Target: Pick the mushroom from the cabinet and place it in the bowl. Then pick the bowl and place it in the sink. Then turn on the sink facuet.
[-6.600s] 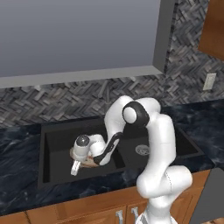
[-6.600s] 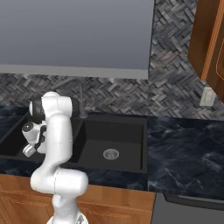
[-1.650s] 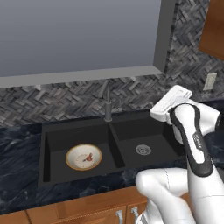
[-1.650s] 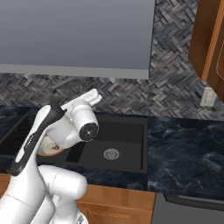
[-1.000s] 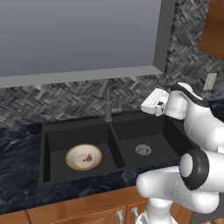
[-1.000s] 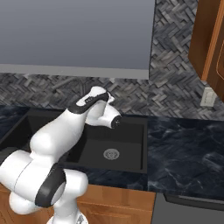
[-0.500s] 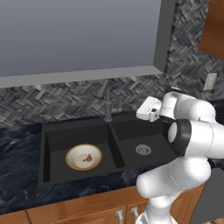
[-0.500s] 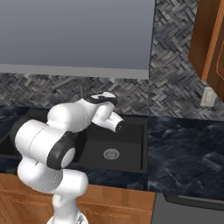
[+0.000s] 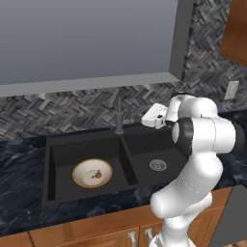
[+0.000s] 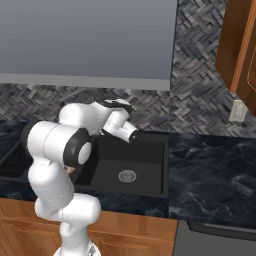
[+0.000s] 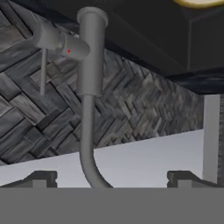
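Observation:
The bowl, cream inside with a tan rim, lies in the left basin of the black sink, and the small dark mushroom rests inside it. The slim dark grey sink faucet stands behind the divider between the basins. My gripper hovers just right of the faucet at about its height, apart from it, and also shows over the right basin. In the hand view the gripper is open with its tips wide apart, and the faucet's spout and side lever lie ahead.
The wooden wall cabinet hangs at the upper right. A grey window frame and herringbone backsplash run behind the sink. Dark marble counter extends to the right, with a wall outlet above it.
Over the last second the arm folded in and the hand slid left toward the faucet. Before that the hand left the bowl, which now lies in the left basin.

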Robot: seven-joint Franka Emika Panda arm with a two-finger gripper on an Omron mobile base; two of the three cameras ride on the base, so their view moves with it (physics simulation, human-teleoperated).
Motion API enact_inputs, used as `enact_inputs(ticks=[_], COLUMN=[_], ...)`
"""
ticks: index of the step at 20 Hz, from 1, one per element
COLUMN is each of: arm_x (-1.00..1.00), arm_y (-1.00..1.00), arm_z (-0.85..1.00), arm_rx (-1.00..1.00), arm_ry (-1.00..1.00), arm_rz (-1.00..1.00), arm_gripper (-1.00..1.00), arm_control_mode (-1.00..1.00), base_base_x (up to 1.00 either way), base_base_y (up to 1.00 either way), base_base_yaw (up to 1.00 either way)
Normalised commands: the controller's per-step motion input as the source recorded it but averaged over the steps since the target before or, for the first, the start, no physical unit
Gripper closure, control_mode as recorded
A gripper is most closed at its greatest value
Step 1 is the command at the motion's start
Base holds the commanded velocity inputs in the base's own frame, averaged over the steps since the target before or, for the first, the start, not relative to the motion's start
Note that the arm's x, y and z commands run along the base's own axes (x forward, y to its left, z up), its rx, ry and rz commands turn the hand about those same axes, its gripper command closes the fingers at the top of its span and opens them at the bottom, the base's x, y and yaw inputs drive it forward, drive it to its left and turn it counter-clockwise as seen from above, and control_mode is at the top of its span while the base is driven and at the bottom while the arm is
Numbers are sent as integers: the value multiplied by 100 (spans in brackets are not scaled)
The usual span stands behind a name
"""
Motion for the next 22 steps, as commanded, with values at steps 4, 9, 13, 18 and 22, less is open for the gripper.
enact_inputs(ticks=[4, 9, 13, 18, 22], arm_x=[65, 53, 34, 43, 48], arm_y=[19, 0, 0, 0, 0], arm_z=[-44, -35, -15, -20, -17], arm_rx=[0, 0, 0, 0, 0], arm_ry=[0, 0, 0, 0, 0], arm_rz=[0, 0, 0, 0, 0], arm_gripper=[-100, -100, -100, -100, -100], arm_control_mode=[-100, -100, -100, -100, -100], base_base_x=[0, 0, 0, 0, 0], base_base_y=[0, 0, 0, 0, 0], base_base_yaw=[0, 0, 0, 0, 0])
